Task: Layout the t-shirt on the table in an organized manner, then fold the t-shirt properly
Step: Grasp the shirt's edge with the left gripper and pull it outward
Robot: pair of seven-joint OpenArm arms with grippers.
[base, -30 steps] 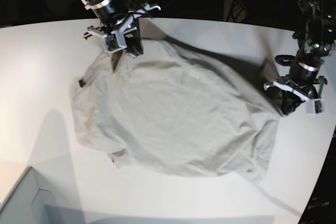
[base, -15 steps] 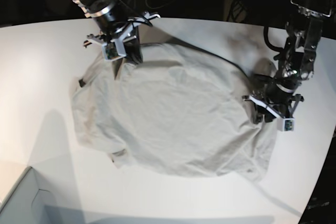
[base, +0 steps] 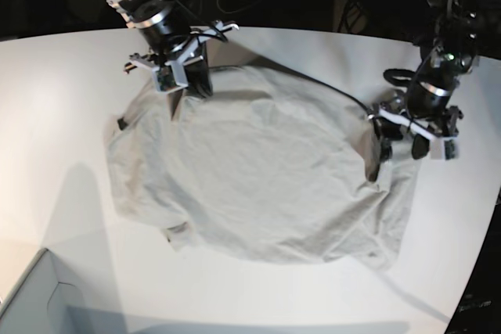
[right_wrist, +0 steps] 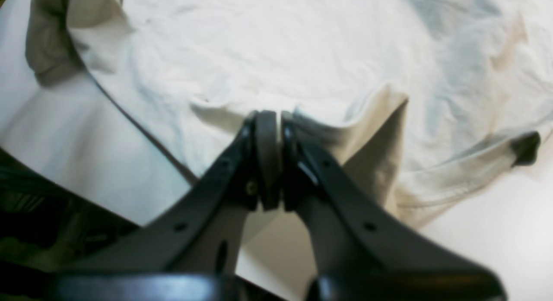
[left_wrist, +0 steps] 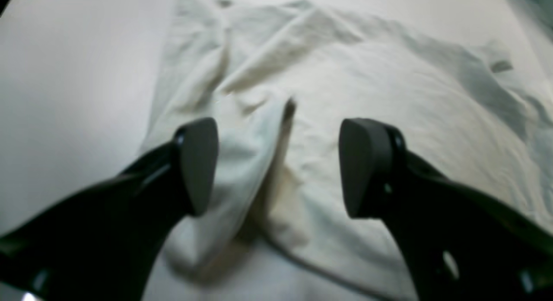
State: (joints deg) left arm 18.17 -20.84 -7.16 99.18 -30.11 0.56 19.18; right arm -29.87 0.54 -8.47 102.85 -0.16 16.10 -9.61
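The rumpled, soft beige-grey cotton t-shirt (base: pixel 250 177) sprawled across the smooth white table (base: pixel 63 99); the right gripper (right_wrist: pixel 268 119) pinched its far-left edge, while the left gripper (left_wrist: pixel 276 163) gaped, released.

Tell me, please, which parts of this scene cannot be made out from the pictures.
- Collar and neck label of the t-shirt: no view shows them clearly.
- Fabric inside the right gripper: covered by its shut fingers in the right wrist view, and by the gripper body in the base view.
- Grey box: cut off by the base view's corner.
- Left gripper: its fingers are blurred, so contact with the cloth is unclear.
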